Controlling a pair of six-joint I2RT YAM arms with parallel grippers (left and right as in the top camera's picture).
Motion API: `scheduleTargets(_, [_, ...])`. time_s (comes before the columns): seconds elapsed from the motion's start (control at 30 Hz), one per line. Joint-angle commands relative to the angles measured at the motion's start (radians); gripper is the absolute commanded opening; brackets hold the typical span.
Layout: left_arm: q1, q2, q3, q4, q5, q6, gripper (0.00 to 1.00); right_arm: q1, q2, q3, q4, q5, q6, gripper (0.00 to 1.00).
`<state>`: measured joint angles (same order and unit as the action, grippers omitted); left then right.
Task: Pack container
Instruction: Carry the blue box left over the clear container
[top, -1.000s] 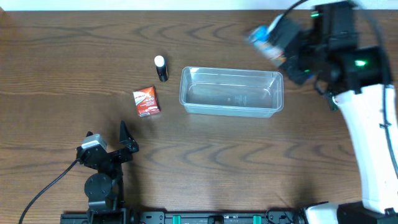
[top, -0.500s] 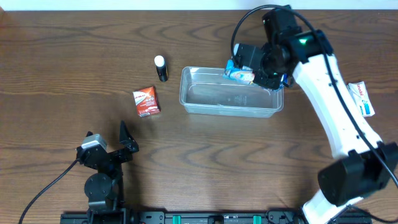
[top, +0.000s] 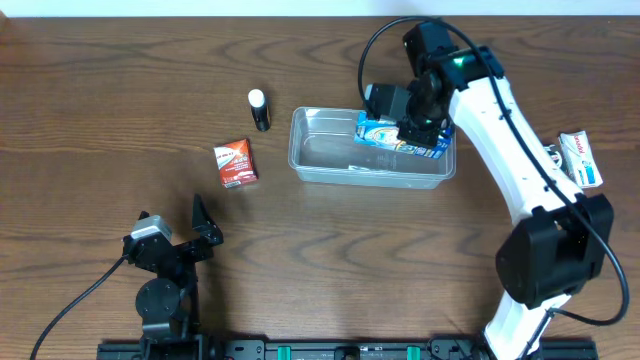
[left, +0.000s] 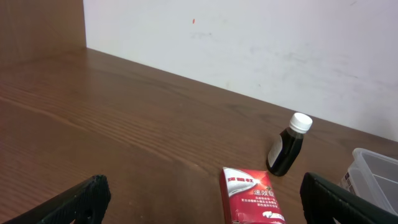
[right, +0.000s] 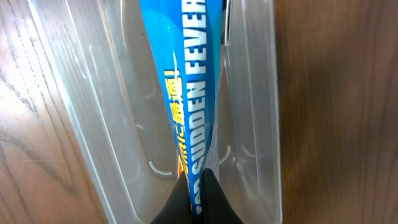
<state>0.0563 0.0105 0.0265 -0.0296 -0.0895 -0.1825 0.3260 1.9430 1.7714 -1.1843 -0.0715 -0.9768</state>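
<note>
The left gripper (top: 172, 212) sits well apart from everything else, its two fingers spread wide with nothing between them. Ahead of it on the table (top: 100, 100) lies a small red box (top: 235, 163). In the left wrist view the lower edge of that box is cut off. Just beyond the box, slightly to the right, stands a dark bottle (top: 260, 112) with a white cap, tilted a little.

Further right of that gripper is the container (top: 296, 140), a clear shallow tub resting open side up. Its long axis runs left to right across the table in the overhead view. The left wrist view catches only one corner of it at the frame's right edge. From overhead, the right arm and its camera cover the tub's right end.

The right gripper (right: 199, 188) is over that right end, its fingers pressed together on a blue box (top: 392, 133). The box lies within the tub's outline, lengthwise along it. The right wrist view shows it edge-on, its white lettering cut off. Whether it touches the tub's floor cannot be told. Only the fingertips show, at the bottom edge.

Well to the right of this gripper, a white box (top: 581, 158) lies on the table.
</note>
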Motion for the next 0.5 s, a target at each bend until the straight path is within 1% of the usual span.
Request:
scheduleTargets(0.0, [0.002, -0.006, -0.023, -0.034, -0.027, 0.006, 0.98, 0.009, 0.023, -0.001, 0.004, -0.004, -0.072, 0.01])
scheduleTargets(0.17, [0.002, -0.006, -0.023, -0.034, -0.027, 0.006, 0.98, 0.009, 0.052, -0.002, 0.011, -0.003, -0.137, 0.01])
scheduleTargets(0.47, [0.002, -0.006, -0.023, -0.034, -0.027, 0.006, 0.98, 0.008, 0.085, -0.002, 0.065, 0.017, -0.138, 0.01])
